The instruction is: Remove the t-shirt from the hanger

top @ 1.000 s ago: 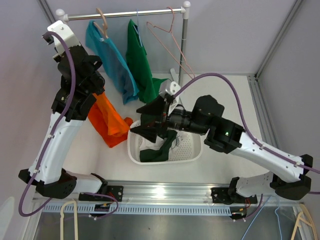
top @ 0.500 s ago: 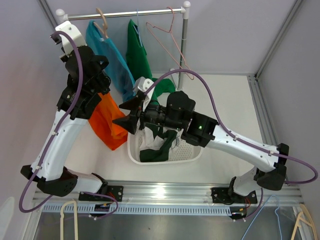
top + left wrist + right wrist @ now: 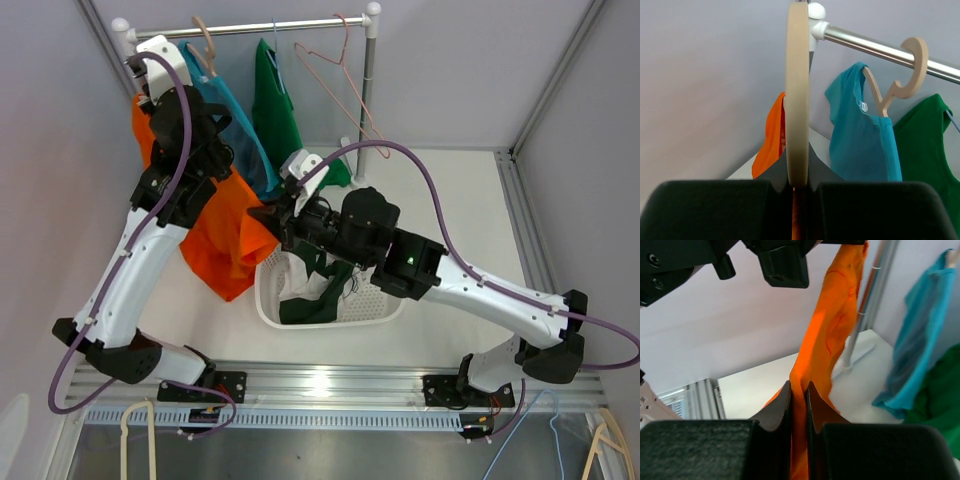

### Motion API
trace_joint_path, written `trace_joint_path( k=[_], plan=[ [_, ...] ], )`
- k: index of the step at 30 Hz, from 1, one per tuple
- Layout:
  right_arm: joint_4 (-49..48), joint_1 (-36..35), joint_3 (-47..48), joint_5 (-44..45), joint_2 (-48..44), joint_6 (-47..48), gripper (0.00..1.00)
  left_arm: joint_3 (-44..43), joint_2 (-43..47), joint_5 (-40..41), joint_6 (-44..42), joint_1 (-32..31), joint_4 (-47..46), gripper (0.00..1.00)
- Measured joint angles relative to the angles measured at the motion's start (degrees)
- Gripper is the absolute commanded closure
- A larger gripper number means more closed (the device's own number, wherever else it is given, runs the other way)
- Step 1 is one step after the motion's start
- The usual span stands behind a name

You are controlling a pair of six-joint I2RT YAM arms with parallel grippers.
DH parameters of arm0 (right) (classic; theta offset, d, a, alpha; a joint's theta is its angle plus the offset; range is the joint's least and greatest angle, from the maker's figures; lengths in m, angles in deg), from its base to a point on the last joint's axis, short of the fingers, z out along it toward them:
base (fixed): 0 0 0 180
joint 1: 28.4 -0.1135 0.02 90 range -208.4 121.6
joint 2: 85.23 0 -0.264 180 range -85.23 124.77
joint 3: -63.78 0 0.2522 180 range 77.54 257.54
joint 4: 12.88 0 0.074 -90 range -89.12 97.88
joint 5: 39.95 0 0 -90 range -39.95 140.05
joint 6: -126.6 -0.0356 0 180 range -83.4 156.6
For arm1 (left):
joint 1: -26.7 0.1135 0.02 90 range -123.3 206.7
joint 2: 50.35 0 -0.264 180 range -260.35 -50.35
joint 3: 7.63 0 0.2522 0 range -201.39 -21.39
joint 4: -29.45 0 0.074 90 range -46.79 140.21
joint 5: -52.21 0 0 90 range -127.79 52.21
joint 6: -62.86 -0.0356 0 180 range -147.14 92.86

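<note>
The orange t-shirt [image 3: 215, 235] hangs on a beige wooden hanger [image 3: 797, 95]. My left gripper [image 3: 799, 187] is shut on that hanger and holds it high by the rail's left end, near the rack's corner knob [image 3: 121, 25]. In the top view the left gripper [image 3: 152, 98] is mostly masked by its own wrist. My right gripper [image 3: 799, 390] is shut on a fold of the orange t-shirt [image 3: 835, 325], lower down on its right side, just above the basket's left rim. In the top view the right gripper [image 3: 268, 222] touches the orange cloth.
On the rail [image 3: 260, 27] hang a teal shirt [image 3: 235, 130] on a wooden hanger [image 3: 205, 45], a green shirt [image 3: 275, 110] and an empty pink wire hanger [image 3: 340, 85]. A white basket [image 3: 385, 300] below holds a dark green garment [image 3: 315, 300]. The rack's post [image 3: 368, 80] stands behind.
The left arm has kept the hanger and orange t-shirt up near the rail's left end. The right arm swung left and its jaws closed on the shirt's cloth.
</note>
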Motion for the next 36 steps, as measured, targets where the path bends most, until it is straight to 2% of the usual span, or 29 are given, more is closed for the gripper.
trace_joint_path(
  k=[9, 11, 13, 16, 20, 24, 36],
  plan=[
    [1.8, -2.1, -0.6, 8.6, -1.6, 0.8, 1.00, -3.7, -2.9, -5.0, 2.5, 0.0, 5.8, 0.99],
    [1.3, -2.3, -1.0, 9.6, -1.9, 0.8, 0.77, -4.8, -3.3, -6.1, 2.5, 0.1, 6.7, 0.99],
    [2.7, -2.5, -1.3, 9.0, -2.4, 0.3, 0.64, -5.5, -3.7, -6.9, 2.4, 0.8, 6.3, 0.99],
    [6.2, -5.6, -2.6, 7.1, -4.9, 0.1, 0.54, -6.2, -4.2, -7.7, 2.5, 4.5, 5.0, 0.99],
    [6.4, -6.5, -2.6, 5.5, -5.3, 0.1, 0.51, -6.6, -4.2, -7.9, 2.5, 5.6, 4.7, 0.99],
    [6.5, -5.3, -2.6, 4.8, -4.6, -0.1, 0.41, -6.6, -4.2, -8.5, 2.6, 5.6, 4.9, 0.99],
    [4.9, -1.8, -2.6, 4.1, -0.4, 0.0, 0.41, -6.6, -2.3, -9.4, 3.7, 5.6, 5.9, 0.99]
  ],
)
